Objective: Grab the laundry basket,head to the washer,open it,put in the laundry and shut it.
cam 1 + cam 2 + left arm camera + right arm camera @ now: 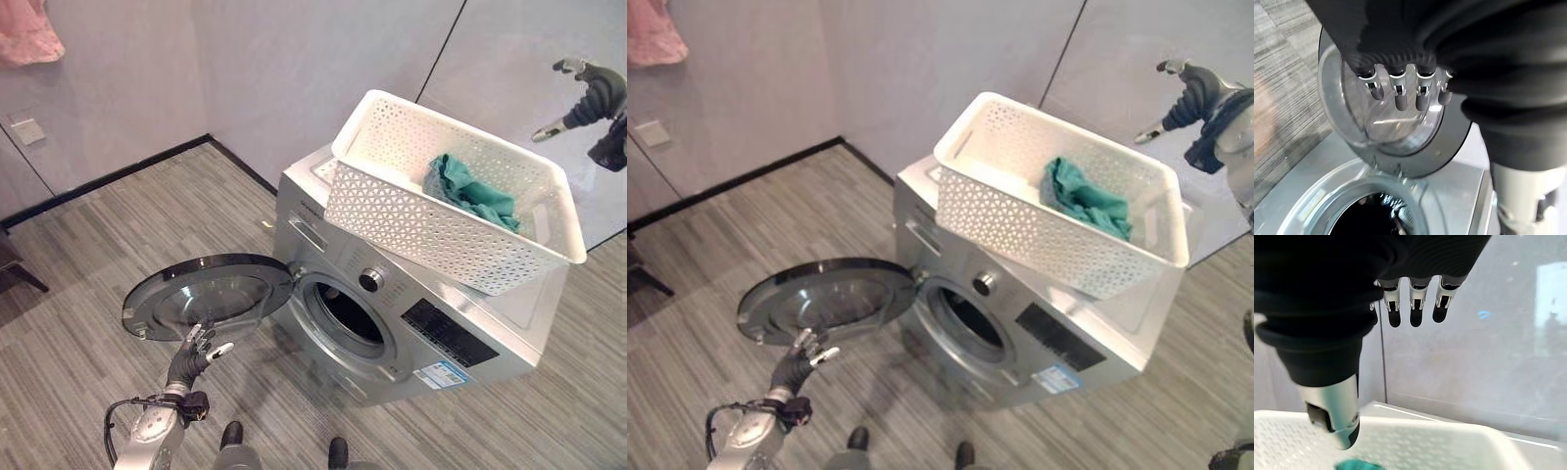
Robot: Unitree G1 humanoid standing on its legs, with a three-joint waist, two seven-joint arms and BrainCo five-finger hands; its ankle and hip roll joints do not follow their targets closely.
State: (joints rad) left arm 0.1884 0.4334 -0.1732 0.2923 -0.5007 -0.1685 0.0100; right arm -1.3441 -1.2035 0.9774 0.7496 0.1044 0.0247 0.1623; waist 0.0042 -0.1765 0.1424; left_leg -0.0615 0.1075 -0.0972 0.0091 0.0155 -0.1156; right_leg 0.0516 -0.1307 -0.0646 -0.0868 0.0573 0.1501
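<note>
The silver front-loading washer (392, 333) stands in a corner. Its round door (211, 292) is swung wide open to the left, showing the dark drum opening (348, 318). A white lattice laundry basket (431, 230) rests tilted on the washer's top, with a teal cloth (475, 196) inside. My left hand (199, 348) hovers just below the door's lower edge with relaxed fingers (1400, 93), holding nothing; the door glass (1386, 122) shows past them. My right hand (588, 98) is raised above and beyond the basket's right end, fingers (1415, 308) loose and empty over the basket rim (1449, 440).
Grey walls close in behind and to the right of the washer. A pink garment (29, 34) hangs at the upper left above a wall socket (27, 130). A dark furniture leg (15, 269) juts in at the left edge. Grey plank floor (118, 225) lies left of the door.
</note>
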